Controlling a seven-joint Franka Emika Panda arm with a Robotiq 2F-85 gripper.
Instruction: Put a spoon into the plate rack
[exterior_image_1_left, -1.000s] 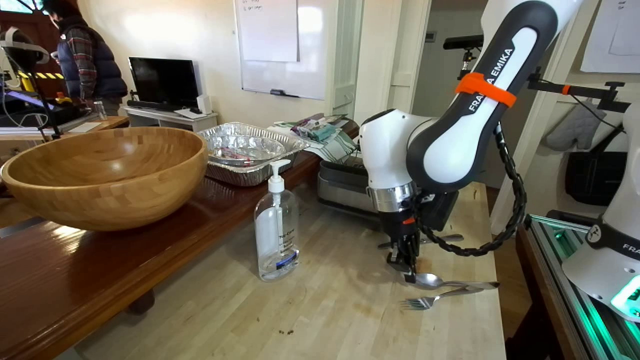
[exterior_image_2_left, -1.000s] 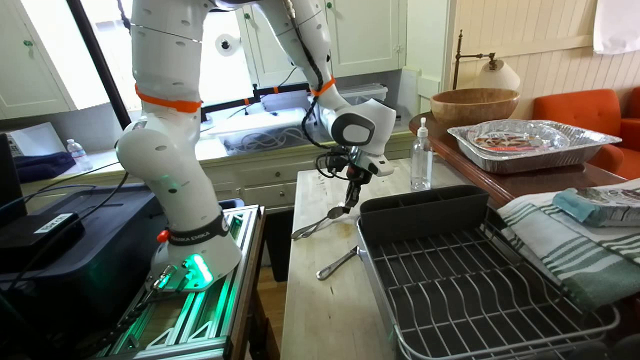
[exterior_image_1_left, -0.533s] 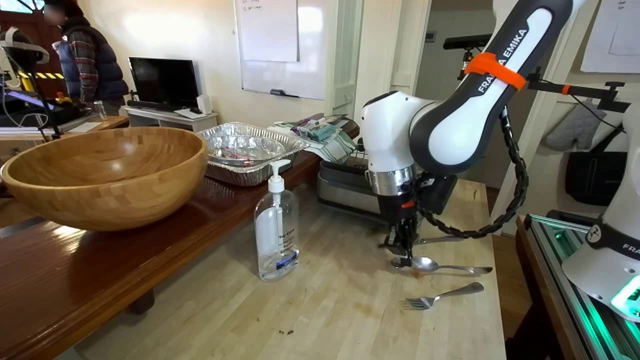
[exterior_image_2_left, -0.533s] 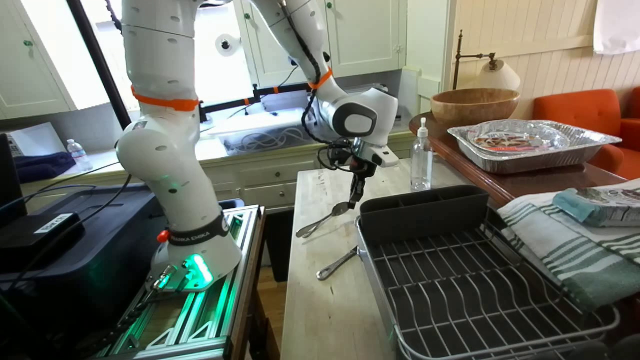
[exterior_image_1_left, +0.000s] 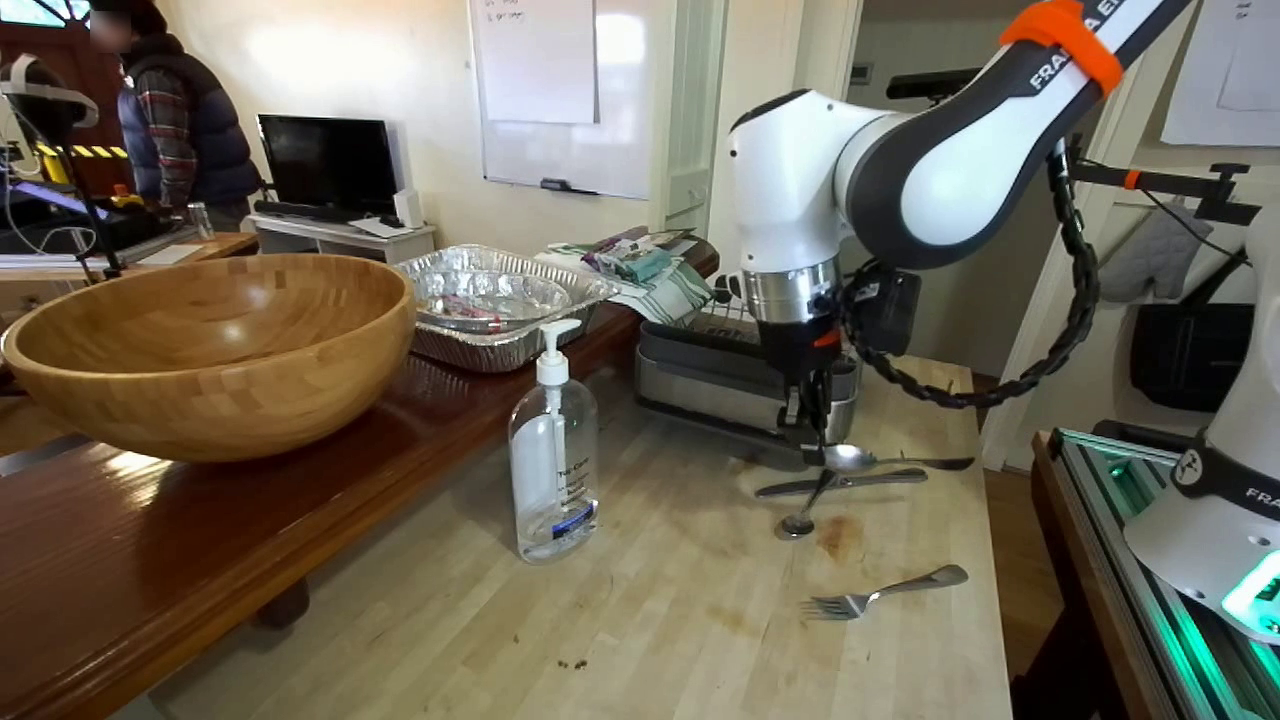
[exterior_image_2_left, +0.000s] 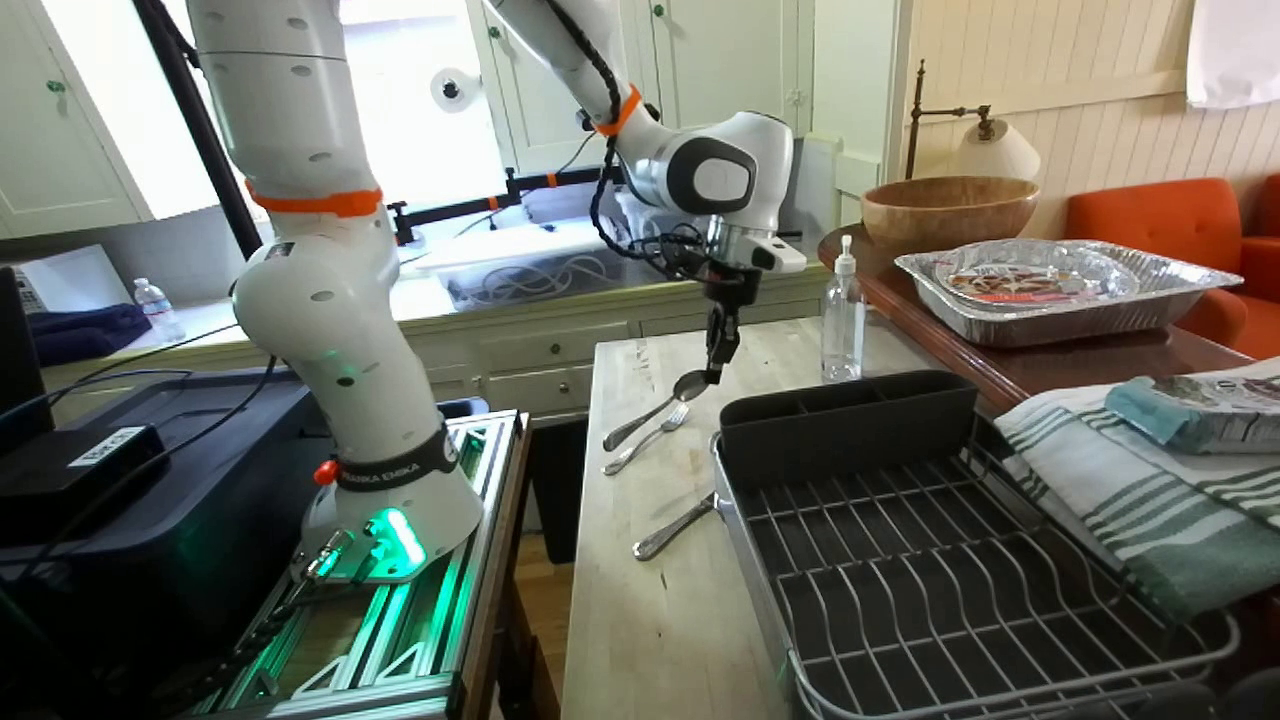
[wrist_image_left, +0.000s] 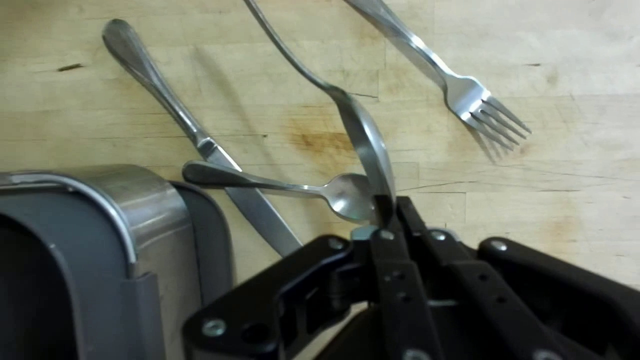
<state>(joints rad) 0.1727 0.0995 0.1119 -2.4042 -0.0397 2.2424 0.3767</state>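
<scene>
My gripper (wrist_image_left: 393, 207) is shut on the bowl end of a silver spoon (wrist_image_left: 367, 135) and holds it above the table, its handle sticking out. The gripper shows in both exterior views (exterior_image_1_left: 818, 452) (exterior_image_2_left: 713, 374), with the held spoon beside its tips (exterior_image_1_left: 850, 458) (exterior_image_2_left: 690, 385). A second, smaller spoon (wrist_image_left: 350, 197) lies on the table across a knife (wrist_image_left: 150, 75); it shows in an exterior view (exterior_image_1_left: 797, 524). The grey plate rack (exterior_image_2_left: 755, 570) with its dark cutlery holder (exterior_image_2_left: 850, 428) stands close by; its metal end wall (wrist_image_left: 167, 225) shows at the left of the wrist view.
A fork (wrist_image_left: 465, 95) lies apart on the table, also in an exterior view (exterior_image_1_left: 850, 604). A pump soap bottle (exterior_image_1_left: 555, 470) stands on the table. A big wooden bowl (exterior_image_1_left: 220, 370) and foil trays (exterior_image_1_left: 500, 345) stand on the raised wooden counter (exterior_image_1_left: 330, 520).
My gripper has risen from the table with the spoon in it and moved nearer the plate rack. The smaller spoon, the knife and the fork now show uncovered.
</scene>
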